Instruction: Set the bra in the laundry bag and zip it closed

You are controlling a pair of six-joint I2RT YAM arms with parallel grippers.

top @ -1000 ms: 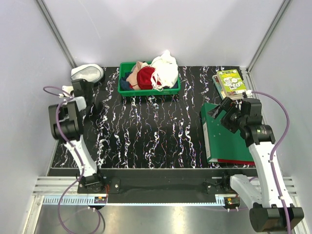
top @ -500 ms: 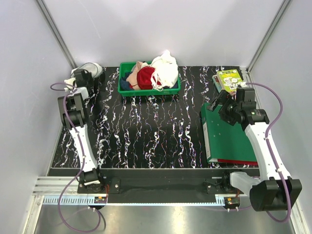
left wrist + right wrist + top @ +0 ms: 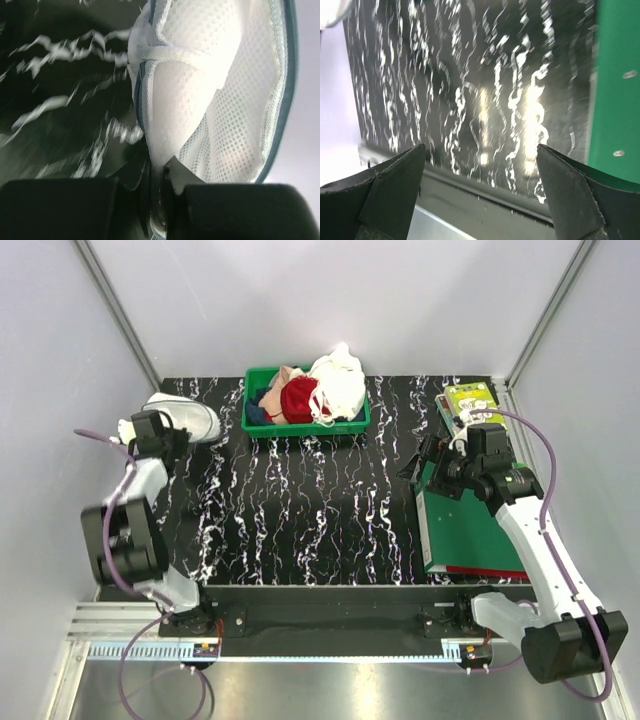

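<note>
Reach toward the far-left corner of the table (image 3: 300,520) is shown by the left arm, with its links folded up from the base and the wrist turned to the right. The left gripper (image 3: 161,175) is clenched on the laundry bag (image 3: 210,100). In the wrist view its dark fingers (image 3: 60,207) are set nearly together, and the bag's rim with its grey-blue zip edge is pinched in the narrow slot between them. The bag is held up in that corner beside the left wall, left of the green bin (image 3: 305,429) and apart from it.

The right arm is stretched forward and leaned leftward over the far end of the green binder (image 3: 470,530). The right gripper (image 3: 428,462) is held released, with the jaws spread wide and nothing between them. Only marbled table top and the binder's edge are seen beneath.

The bra (image 3: 340,385) is heaped at the right end of the bin and rises above its rim. It is pressed against the red garment (image 3: 298,400), with the beige cloth (image 3: 290,378) further left. A stack of booklets, the top one green-covered, is lying in the far-right corner, just beyond the binder.

Counted: two arms, one bag, one bra, one bin, one binder, one stack of booklets.
</note>
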